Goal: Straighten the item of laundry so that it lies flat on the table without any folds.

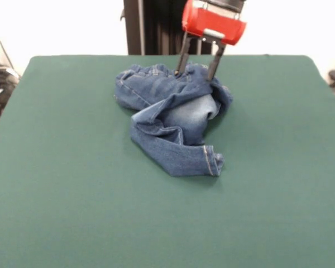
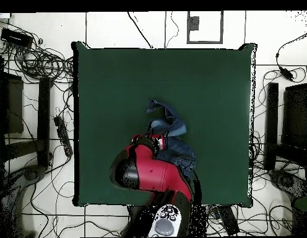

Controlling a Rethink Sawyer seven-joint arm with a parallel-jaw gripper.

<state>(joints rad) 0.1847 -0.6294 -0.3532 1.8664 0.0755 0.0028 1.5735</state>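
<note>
With the gripper (image 1: 196, 71) fingers spread wide over the crumpled jeans (image 1: 170, 120) at upper centre of the tabletop (image 1: 56, 184), closing could pinch several layers, dragging folds along.

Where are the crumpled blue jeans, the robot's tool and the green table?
Crumpled dark blue denim jeans (image 1: 167, 120): front view, on the faded middle fold.
Red and black tool (image 1: 196, 70): front view, midway between its two spread dark fingertips.
Dark green cloth-covered table (image 1: 72, 195): front view, on bare near-left surface.
</note>
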